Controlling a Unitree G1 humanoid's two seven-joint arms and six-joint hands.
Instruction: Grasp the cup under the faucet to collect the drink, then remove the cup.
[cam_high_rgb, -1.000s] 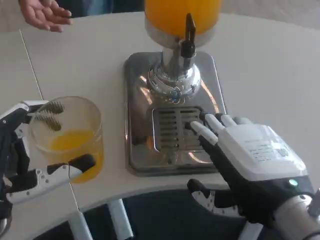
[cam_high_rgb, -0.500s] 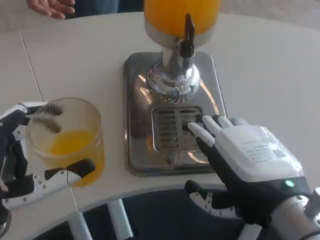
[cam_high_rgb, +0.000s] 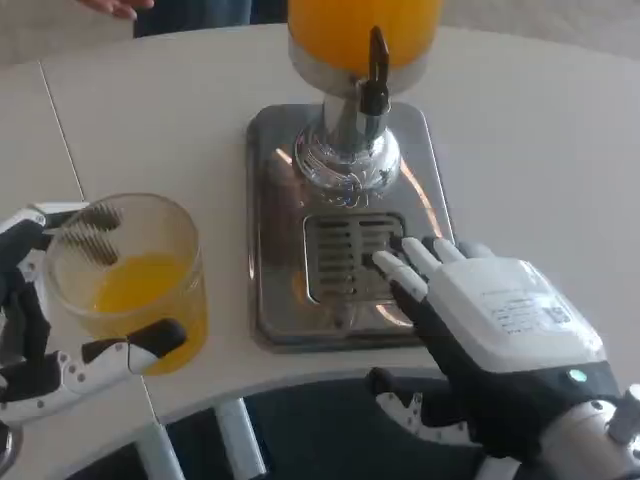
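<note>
— Where is the cup (cam_high_rgb: 130, 280) now?

— Left of the dispenser (cam_high_rgb: 355, 120), above the table (cam_high_rgb: 540, 140), gripped by the left hand (cam_high_rgb: 45, 345). The right hand (cam_high_rgb: 490, 330) is spread, holding nothing.

— Any risk?

— I think a quick jerk could spill the juice (cam_high_rgb: 135, 285).

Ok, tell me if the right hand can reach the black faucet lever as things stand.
Probably yes: the right hand rests open over the slotted drip grate, and nothing stands between it and the black faucet lever.
</note>
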